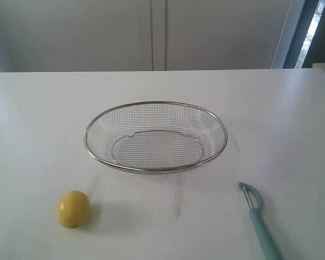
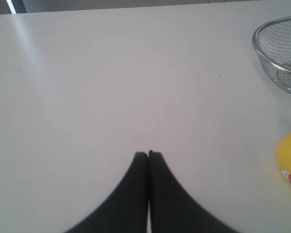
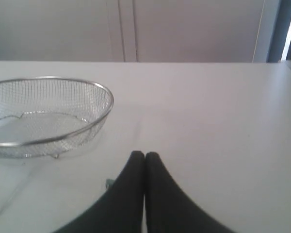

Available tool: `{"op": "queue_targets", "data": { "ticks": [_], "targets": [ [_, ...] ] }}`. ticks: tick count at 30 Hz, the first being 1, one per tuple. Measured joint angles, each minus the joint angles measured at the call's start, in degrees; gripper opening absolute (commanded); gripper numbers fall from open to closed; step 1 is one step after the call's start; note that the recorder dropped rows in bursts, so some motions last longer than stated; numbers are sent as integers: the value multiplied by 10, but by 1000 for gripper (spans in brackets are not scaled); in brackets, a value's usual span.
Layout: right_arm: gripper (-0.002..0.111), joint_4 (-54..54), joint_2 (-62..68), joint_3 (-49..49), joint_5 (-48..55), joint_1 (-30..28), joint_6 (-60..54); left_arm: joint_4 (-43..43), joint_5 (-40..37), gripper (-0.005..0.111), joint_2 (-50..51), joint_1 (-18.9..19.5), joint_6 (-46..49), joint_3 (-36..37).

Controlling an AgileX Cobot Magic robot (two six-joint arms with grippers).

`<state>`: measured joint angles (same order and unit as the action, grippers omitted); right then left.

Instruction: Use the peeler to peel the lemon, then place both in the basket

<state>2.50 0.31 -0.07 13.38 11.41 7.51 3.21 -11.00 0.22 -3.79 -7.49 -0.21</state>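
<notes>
White table (image 1: 43, 119); at centre, wide oval silver wire-mesh basket (image 1: 151, 170), empty, seemingly reachable by both arms. Slim teal-handled, metal-bladed peeler (image 1: 260, 219) front right, small round yellow lemon (image 1: 73, 209) front left, unpeeled: apparently one item per arm. Left gripper (image 2: 148, 154), right gripper (image 3: 144, 154): fingers pressed together, nothing held.

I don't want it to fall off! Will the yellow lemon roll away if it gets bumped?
Probably. The lemon is round and sits loose on the flat table, so a nudge would likely roll it. Its smooth skin may also be slippery to grip.
</notes>
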Motion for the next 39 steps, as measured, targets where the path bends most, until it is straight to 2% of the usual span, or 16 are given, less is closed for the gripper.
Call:
{"op": "queue_targets", "data": {
  "ticks": [9, 24, 30, 34, 36, 38, 39],
  "targets": [
    [0, 0, 0, 0, -147, 0, 0, 0, 0, 0, 0, 0, 0, 0],
    [0, 0, 0, 0, -171, 0, 0, 0, 0, 0, 0, 0, 0, 0],
    [0, 0, 0, 0, -222, 0, 0, 0, 0, 0, 0, 0, 0, 0],
    [0, 0, 0, 0, -287, 0, 0, 0, 0, 0, 0, 0, 0, 0],
    [0, -11, 0, 0, -359, 0, -22, 0, 0, 0, 0, 0, 0, 0],
    [0, -68, 0, -2, -421, 0, -94, 0, 0, 0, 0, 0, 0, 0],
    [0, -134, -1, -14, -453, 0, -151, 0, 0, 0, 0, 0, 0, 0]
  ]
}}
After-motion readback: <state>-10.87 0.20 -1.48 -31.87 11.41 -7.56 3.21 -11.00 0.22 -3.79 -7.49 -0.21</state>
